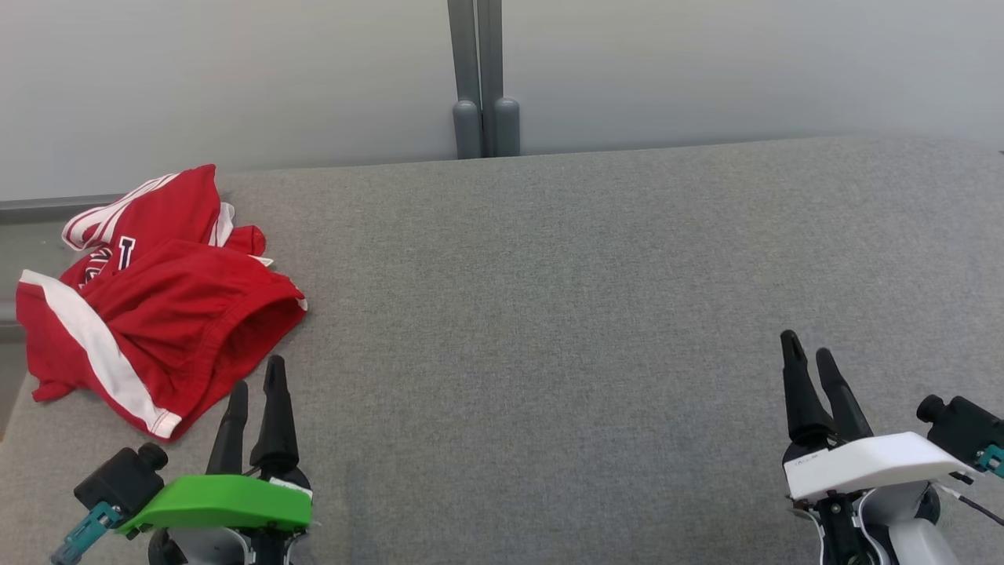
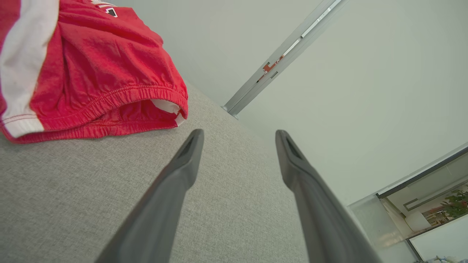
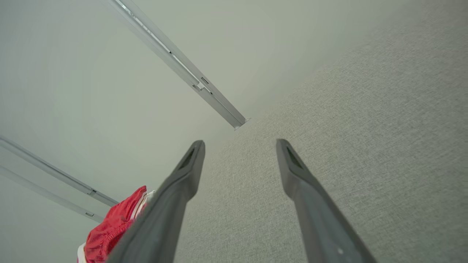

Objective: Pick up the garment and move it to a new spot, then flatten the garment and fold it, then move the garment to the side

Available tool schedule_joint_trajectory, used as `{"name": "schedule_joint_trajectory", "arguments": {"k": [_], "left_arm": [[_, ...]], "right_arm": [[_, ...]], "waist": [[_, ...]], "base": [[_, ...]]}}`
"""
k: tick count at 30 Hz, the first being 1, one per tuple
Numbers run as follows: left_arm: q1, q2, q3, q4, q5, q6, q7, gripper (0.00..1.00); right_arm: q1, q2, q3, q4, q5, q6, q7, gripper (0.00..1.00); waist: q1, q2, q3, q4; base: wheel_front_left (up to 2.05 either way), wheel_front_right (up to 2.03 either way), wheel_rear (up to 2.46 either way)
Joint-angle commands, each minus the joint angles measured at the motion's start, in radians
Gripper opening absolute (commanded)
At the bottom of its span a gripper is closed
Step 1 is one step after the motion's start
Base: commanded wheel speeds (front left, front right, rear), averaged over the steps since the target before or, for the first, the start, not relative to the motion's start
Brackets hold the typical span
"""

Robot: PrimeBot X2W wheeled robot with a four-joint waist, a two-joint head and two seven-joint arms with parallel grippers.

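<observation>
Status: opening step, the pick-up, not yet begun. The crumpled red garment with white stripes (image 1: 157,298) lies untouched on the grey fabric-covered desk (image 1: 549,314). Next move, as judged: the green-hooded left gripper (image 1: 256,375), the nearer of the two, reaches forward and left. It comes down over the raised waistband or a top fold and closes on enough layers to lift the piece whole. It could then carry the piece toward a spot in front of the grey upright post (image 1: 486,78) at the desk's far edge.

Entries, left to right:

1. Garment. Thin red knit, probably sports shorts. Lies well left of the post and nearer the robot, by the desk's left edge. It is heaped and doubled over itself. A broad white stripe runs down the near-left side, and narrower white stripes show at the far side. Dark and white lettering is half lost in a fold. The gathered elastic waistband gapes toward the left gripper, with a white patch showing inside. Soft and limp, so likely to sag and unfold when lifted.

2. Left gripper. Left of the post, just beside the garment's near edge and apart from it. Jaws wide, holding nothing.

3. White-hooded right gripper (image 1: 806,346). Well right of the post, well apart from the garment. Jaws wide, holding nothing.
</observation>
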Motion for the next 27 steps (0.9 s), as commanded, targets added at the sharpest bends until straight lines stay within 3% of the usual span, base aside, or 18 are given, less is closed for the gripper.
{"name": "schedule_joint_trajectory", "arguments": {"k": [1,27], "left_arm": [[0.003,0.007,-0.002,-0.012,0.046,0.004,-0.010,1.00],[0.048,0.010,-0.024,-0.003,0.330,0.011,-0.078,1.00]], "right_arm": [[0.006,-0.007,0.005,-0.015,-0.042,0.001,-0.012,1.00],[0.034,-0.009,0.039,-0.015,-0.346,0.001,-0.079,1.00]], "waist": [[0.0000,-0.0001,-0.001,0.000],[0.0000,-0.0001,-0.007,0.002]], "base": [[0.00,0.00,0.00],[0.00,0.00,0.00]]}}
